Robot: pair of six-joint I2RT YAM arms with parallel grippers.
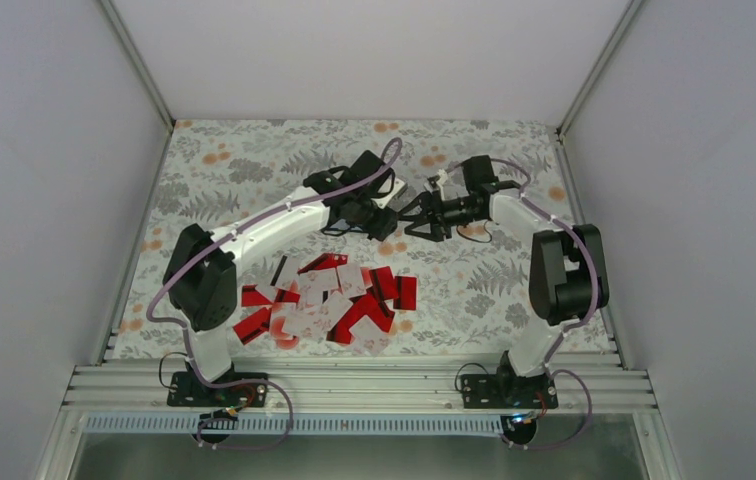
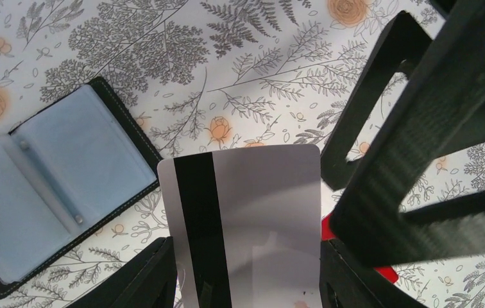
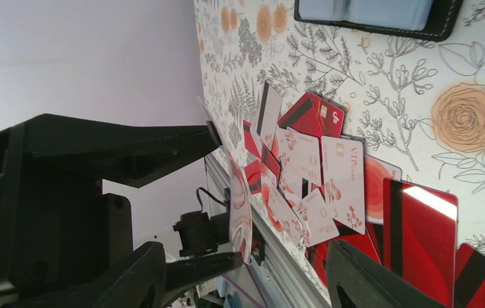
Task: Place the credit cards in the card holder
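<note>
item one: left gripper (image 2: 245,249), black, two-fingered, clenched on a white plastic card with a black magnetic stripe (image 2: 259,192); the fingers pressed the card's two long edges, and the card was raised off the table with its striped face toward the left wrist camera. item two: right gripper (image 1: 412,216), black, two-fingered, reached in from the right to meet the left gripper over the middle of the table; its jaws stood parted, one on each face of the held card (seen edge-on in the right wrist view), with a gap on both sides, so it grasped nothing. item three: black folding card holder with a stitched edge and pale blue-grey pockets (image 2: 67,173), lay opened flat on the table, pockets up, to the left of the held card in the left wrist view and apart from it. item four: heap of loose credit cards (image 1: 329,300), some bright red with a dark stripe, others white or pale pink with red marks, overlapped one another on the near half of the table, between the arm bases and the two grippers, apart from the card holder. item five: white tablecloth printed with grey ferns and orange roses (image 1: 254,165), bore the holder and the heap.
</note>
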